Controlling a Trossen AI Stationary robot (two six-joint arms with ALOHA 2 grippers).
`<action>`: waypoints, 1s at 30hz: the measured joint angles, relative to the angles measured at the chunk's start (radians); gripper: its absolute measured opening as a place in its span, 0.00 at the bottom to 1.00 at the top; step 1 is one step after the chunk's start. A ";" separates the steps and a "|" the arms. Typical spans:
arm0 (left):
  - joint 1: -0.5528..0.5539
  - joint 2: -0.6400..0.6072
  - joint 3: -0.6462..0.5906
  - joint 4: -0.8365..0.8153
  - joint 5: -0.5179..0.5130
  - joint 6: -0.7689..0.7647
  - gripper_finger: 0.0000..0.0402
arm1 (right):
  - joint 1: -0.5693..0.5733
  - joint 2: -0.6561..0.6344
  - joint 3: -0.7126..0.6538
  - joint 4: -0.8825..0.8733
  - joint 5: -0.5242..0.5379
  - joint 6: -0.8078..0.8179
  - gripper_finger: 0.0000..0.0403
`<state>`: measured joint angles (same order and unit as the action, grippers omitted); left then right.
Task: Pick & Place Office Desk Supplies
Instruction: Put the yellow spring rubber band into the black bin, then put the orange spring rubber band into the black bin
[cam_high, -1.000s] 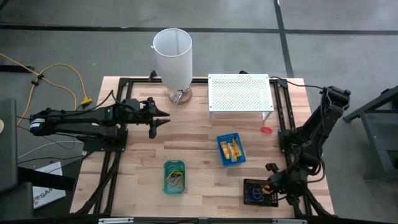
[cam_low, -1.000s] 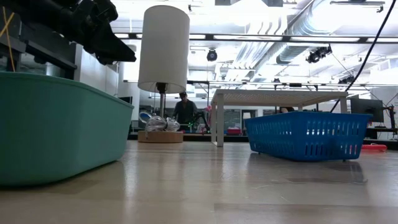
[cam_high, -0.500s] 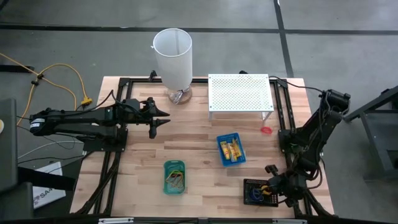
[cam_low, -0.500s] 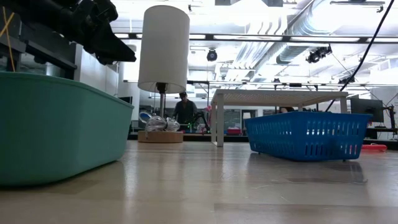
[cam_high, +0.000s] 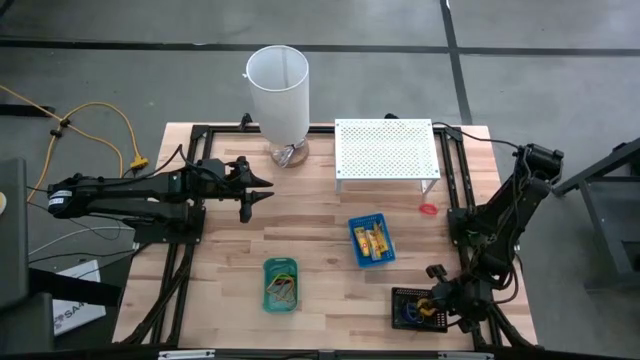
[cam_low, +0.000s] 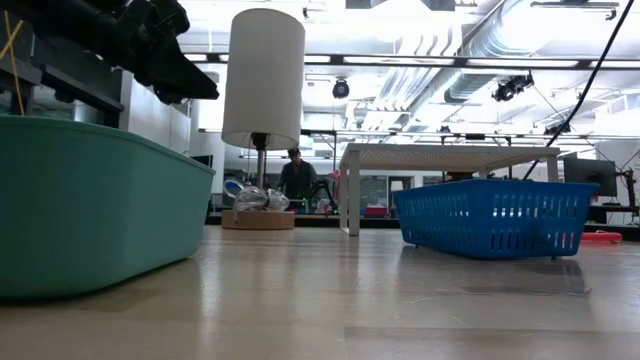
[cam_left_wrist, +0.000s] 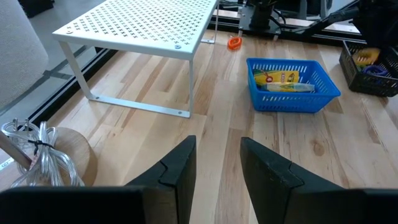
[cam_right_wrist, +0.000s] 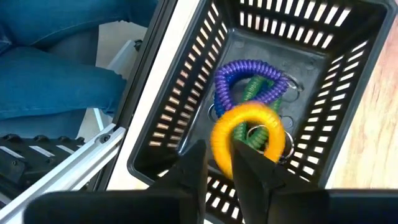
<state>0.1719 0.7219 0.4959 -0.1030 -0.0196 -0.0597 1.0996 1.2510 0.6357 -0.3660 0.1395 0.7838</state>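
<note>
My right gripper (cam_right_wrist: 217, 163) (cam_high: 438, 298) hangs over the black tray (cam_right_wrist: 186, 93) (cam_high: 404, 310) at the table's near right corner, opening around a yellow coiled loop (cam_right_wrist: 252, 127). A purple coil (cam_right_wrist: 249, 70) and a green coil (cam_right_wrist: 256, 92) lie on the tray's floor. The blue tray (cam_high: 371, 241) (cam_left_wrist: 292, 93) holds yellow oblong packets (cam_left_wrist: 280, 78). Rubber bands lie in the green tray (cam_high: 281, 284). A red loop (cam_high: 428, 209) (cam_left_wrist: 234, 42) lies on the table by the shelf's leg. My left gripper (cam_high: 265, 189) (cam_left_wrist: 217, 152) waits open above the table's left half. My right gripper is letting go of the yellow coiled loop at one side of its ring (cam_right_wrist: 219, 142), the two fingers parting, coming from above and pointing down into the black tray. The rest of the ring sticks out past the fingers, over the purple and green coils; whether it touches them I cannot tell.
A white perforated shelf (cam_high: 386, 150) (cam_left_wrist: 143, 28) stands at the far right, a tall white cylinder lamp (cam_high: 278, 92) on a round wooden base (cam_left_wrist: 59, 155) at the far middle. A person's jeans-clad leg (cam_right_wrist: 56, 62) is beside the table's near right corner. Bare wood lies between the trays.
My right gripper has begun to open over the black tray, letting go of the yellow loop.
</note>
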 joint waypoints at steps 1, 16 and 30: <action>0.000 0.000 0.000 0.000 0.000 0.000 0.30 | 0.000 0.000 0.000 0.000 0.000 0.000 0.15; 0.000 0.000 0.000 0.000 0.000 0.000 0.30 | -0.025 0.000 0.000 0.000 0.015 0.005 0.17; 0.000 0.000 0.000 0.000 0.000 0.000 0.30 | -0.301 -0.002 -0.001 -0.072 -0.019 -0.028 0.17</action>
<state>0.1715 0.7219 0.4961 -0.1031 -0.0197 -0.0600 0.7988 1.2491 0.6350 -0.4378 0.1201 0.7553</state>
